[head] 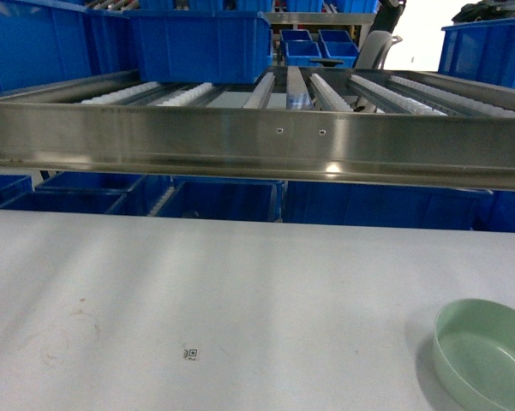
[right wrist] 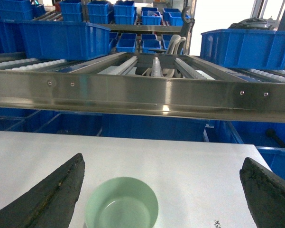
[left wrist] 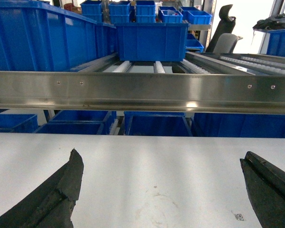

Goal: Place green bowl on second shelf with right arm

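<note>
Bowl, the green bowl [right wrist: 122, 203], sits upright on my white table [head: 240, 291] beneath the right claw [right wrist: 161, 190], fingers spread wide; left claw [left wrist: 161, 190] likewise spread, gripping nothing.

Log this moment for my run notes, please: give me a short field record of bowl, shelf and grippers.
green bowl: upright, empty, on the white table, near its right edge
right gripper: open, above the bowl, not touching
left gripper: open, over bare table
second shelf: steel roller tier behind the table; blue crate on its left part
task state: bowl not yet grasped
</note>
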